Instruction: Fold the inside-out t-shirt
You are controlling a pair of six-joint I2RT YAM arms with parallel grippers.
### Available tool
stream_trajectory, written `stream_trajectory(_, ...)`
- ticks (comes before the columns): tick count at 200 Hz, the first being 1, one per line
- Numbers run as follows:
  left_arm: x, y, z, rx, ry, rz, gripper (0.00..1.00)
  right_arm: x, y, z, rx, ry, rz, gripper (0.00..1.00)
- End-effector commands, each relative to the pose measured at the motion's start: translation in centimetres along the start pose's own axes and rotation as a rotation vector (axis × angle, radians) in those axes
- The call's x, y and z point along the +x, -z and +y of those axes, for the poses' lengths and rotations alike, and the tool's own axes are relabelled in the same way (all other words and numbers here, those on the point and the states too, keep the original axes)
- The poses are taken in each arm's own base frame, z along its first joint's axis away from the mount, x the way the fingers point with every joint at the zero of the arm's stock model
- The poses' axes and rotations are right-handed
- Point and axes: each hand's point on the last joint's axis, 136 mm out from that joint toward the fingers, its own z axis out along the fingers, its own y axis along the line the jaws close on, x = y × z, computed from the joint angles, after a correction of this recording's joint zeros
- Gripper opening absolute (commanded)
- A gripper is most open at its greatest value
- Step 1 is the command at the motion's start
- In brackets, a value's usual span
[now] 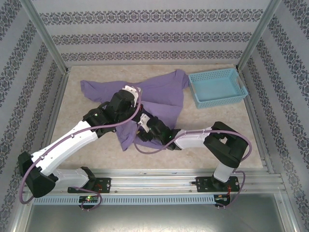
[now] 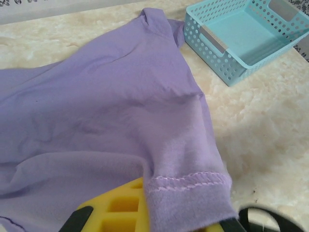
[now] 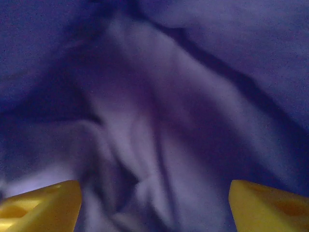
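At the t-shirt (image 1: 159, 92), left jaws clamp its hem while right jaws stand wide apart, empty.

Shows the inside-out t-shirt (image 1: 161, 92), lavender-purple, rumpled across the middle of the pale marbled surface (image 1: 217, 118), with one sleeve thrown out toward the far left and another corner reaching just beside the light blue lattice basket (image 1: 217, 89) at the far right. Places the left pincer (image 1: 130, 91) over the shirt's middle, at the end of a white and black arm slanting up from the near-left base. Sets the right pincer (image 1: 144, 122) just nearer, low on the cloth's near folds, with the arm bent at a black elbow on the right. Cannot tell either pincer's jaws from above. Encloses everything in patterned walls (image 1: 145, 36).
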Motion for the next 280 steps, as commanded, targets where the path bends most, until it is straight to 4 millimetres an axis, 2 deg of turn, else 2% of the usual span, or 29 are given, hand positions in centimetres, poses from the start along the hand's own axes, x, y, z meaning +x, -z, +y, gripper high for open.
stream_trajectory(1,-1.0,1.8,0.4,0.004,-0.026,-0.030,0.00,-1.5,-0.5,-3.4,0.131,0.036,-0.036,0.82)
stream_trajectory(34,-1.7,2.6,0.0,0.034,-0.019,-0.050,0.00,-1.4,-1.4,-4.2,0.139,0.055,-0.004,0.83)
stream_trajectory(61,-3.6,4.1,-1.3,0.095,0.006,-0.083,0.00,-1.5,-3.1,-5.0,0.194,0.050,0.042,0.84)
stream_trajectory(93,-6.5,6.4,-1.7,0.100,-0.004,-0.100,0.00,-2.0,-5.6,-7.1,0.257,-0.011,0.106,0.85)
stream_trajectory(124,-8.1,7.7,-3.3,0.179,0.018,-0.114,0.00,-3.0,-7.9,-9.6,0.295,-0.106,0.159,0.85)
stream_trajectory(136,-8.7,8.2,-3.4,0.188,0.031,-0.130,0.00,-3.3,-8.7,-10.8,0.324,-0.140,0.179,0.85)
stream_trajectory(138,-8.9,8.3,-3.4,0.188,0.034,-0.133,0.00,-2.7,-8.9,-10.8,0.326,-0.145,0.195,0.85)
stream_trajectory(141,-9.0,8.5,-3.4,0.187,0.037,-0.137,0.00,-3.3,-9.0,-11.2,0.333,-0.158,0.192,0.85)
stream_trajectory(146,-9.3,8.7,-3.4,0.186,0.042,-0.142,0.00,-3.3,-9.3,-11.5,0.335,-0.174,0.216,0.85)
stream_trajectory(163,-10.4,9.5,-3.6,0.194,0.051,-0.164,0.00,-2.6,-10.5,-12.1,0.347,-0.209,0.283,0.87)
stream_trajectory(183,-12.0,10.9,-4.2,0.227,0.061,-0.201,0.00,-2.1,-10.9,-12.7,0.376,-0.248,0.347,0.89)
stream_trajectory(207,-13.6,12.2,-4.9,0.267,0.070,-0.244,0.00,-0.6,-11.5,-13.3,0.393,-0.329,0.447,0.91)
stream_trajectory(224,-14.4,12.5,-5.1,0.274,0.070,-0.261,0.00,0.4,-11.7,-13.2,0.381,-0.415,0.508,0.91)
stream_trajectory(237,-14.8,12.5,-5.2,0.273,0.074,-0.269,0.00,1.2,-11.9,-12.7,0.371,-0.470,0.553,0.95)
stream_trajectory(274,-15.2,12.5,-4.8,0.254,0.089,-0.294,0.00,3.7,-12.8,-12.2,0.402,-0.564,0.673,0.95)
stream_trajectory(280,-15.3,12.5,-4.6,0.245,0.092,-0.302,0.00,3.7,-12.7,-12.3,0.414,-0.569,0.682,0.94)
